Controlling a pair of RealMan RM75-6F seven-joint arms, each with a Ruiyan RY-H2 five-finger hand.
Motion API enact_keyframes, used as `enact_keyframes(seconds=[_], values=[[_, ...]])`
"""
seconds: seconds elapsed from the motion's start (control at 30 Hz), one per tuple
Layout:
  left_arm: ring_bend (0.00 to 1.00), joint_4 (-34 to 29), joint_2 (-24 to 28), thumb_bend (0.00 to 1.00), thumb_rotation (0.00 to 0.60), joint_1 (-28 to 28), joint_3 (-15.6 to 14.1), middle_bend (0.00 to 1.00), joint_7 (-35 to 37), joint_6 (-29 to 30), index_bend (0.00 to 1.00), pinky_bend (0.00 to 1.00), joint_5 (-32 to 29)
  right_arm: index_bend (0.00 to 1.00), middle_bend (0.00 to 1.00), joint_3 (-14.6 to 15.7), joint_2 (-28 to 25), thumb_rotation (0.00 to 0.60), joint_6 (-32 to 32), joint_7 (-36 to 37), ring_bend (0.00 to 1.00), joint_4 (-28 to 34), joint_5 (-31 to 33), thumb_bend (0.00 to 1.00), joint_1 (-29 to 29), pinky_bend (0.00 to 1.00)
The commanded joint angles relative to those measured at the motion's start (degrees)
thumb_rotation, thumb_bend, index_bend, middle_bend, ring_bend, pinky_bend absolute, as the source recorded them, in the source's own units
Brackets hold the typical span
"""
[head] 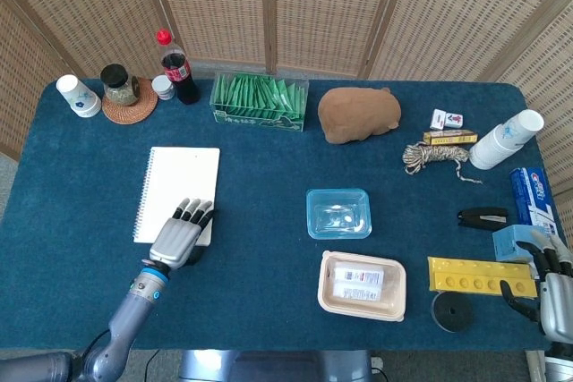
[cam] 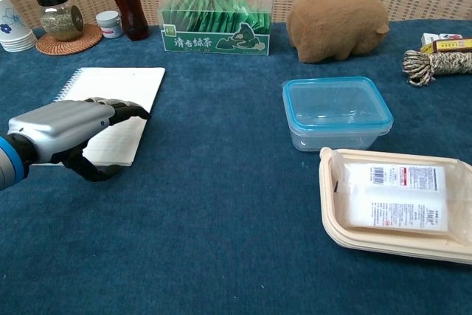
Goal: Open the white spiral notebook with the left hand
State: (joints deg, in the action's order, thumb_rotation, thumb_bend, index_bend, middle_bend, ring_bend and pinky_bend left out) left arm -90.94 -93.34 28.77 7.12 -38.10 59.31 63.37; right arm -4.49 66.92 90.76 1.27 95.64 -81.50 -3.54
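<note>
The left hand [head: 182, 237] covers the near right corner of the white spiral notebook [head: 182, 185], fingers curled over its edge; whether it grips is unclear. Only the head view shows the right hand [head: 552, 285], idle and partly cropped.

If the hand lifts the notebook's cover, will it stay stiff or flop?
Probably it bends a little: the white spiral notebook looks thin and lies flat, like paper or light card. It should feel light. Its coil runs along the far side from the left hand, so the cover would likely swing over that edge rather than slide off.
</note>
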Motion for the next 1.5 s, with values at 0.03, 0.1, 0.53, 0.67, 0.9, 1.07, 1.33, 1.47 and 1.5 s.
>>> enact_keyframes(seconds=[0.03, 0.1, 0.53, 0.67, 0.9, 1.07, 1.33, 1.47, 1.5], values=[[0.00, 0.70, -0.94, 0.36, 0.600, 0.40, -0.22, 0.04, -0.81, 0.59, 0.19, 0.00, -0.83, 0.23, 0.15, 0.00, -0.09, 0.600, 0.07, 0.10, 0.04, -0.06, -0.02, 0.31, -0.10, 0.12], [0.00, 1.03, -1.35, 0.36, 0.600, 0.71, -0.27, 0.04, -1.16, 0.68, 0.19, 0.00, -1.31, 0.23, 0.15, -0.02, -0.17, 0.600, 0.17, 0.24, 0.04, -0.11, 0.02, 0.31, -0.23, 0.12], [0.00, 3.29, -3.89, 0.36, 0.600, 1.62, -0.10, 0.06, -1.06, 3.21, 0.17, 0.00, -1.80, 0.23, 0.15, 0.01, -0.53, 0.600, 1.25, 1.07, 0.04, -0.45, -0.08, 0.30, -1.21, 0.12], [0.00, 3.46, -4.53, 0.36, 0.600, 1.08, 0.23, 0.07, 0.42, 5.59, 0.17, 0.00, -0.77, 0.23, 0.15, -0.04, -0.53, 0.600, 1.85, 1.28, 0.04, -0.57, -0.15, 0.31, -1.61, 0.12], [0.00, 3.33, -4.41, 0.36, 0.600, -0.56, 0.32, 0.08, 3.43, 10.11, 0.16, 0.00, 1.80, 0.23, 0.15, -0.01, -0.36, 0.600, 2.04, 1.40, 0.04, -0.71, -0.28, 0.31, -1.88, 0.12], [0.00, 3.48, -4.37, 0.36, 0.600, -1.83, 0.42, 0.09, 6.27, 12.90, 0.15, 0.00, 3.60, 0.22, 0.15, -0.19, -0.38, 0.600, 2.21, 1.27, 0.04, -0.63, -0.54, 0.31, -1.86, 0.12], [0.00, 5.65, -5.47, 0.36, 0.600, -6.24, 0.48, 0.10, 14.78, 21.02, 0.15, 0.00, 7.67, 0.22, 0.15, -0.44, -0.44, 0.600, 2.70, 1.40, 0.04, -0.60, -0.89, 0.31, -2.00, 0.12], [0.00, 5.91, -4.75, 0.36, 0.600, -9.22, 0.31, 0.11, 18.46, 25.39, 0.15, 0.00, 8.94, 0.22, 0.15, -0.49, -0.48, 0.600, 3.02, 1.59, 0.04, -0.65, -1.39, 0.31, -2.04, 0.12], [0.00, 5.58, -4.22, 0.36, 0.600, -10.23, 0.22, 0.11, 19.40, 26.63, 0.15, 0.00, 9.12, 0.22, 0.15, -0.50, -0.49, 0.600, 3.11, 1.61, 0.04, -0.65, -1.51, 0.31, -2.05, 0.12]])
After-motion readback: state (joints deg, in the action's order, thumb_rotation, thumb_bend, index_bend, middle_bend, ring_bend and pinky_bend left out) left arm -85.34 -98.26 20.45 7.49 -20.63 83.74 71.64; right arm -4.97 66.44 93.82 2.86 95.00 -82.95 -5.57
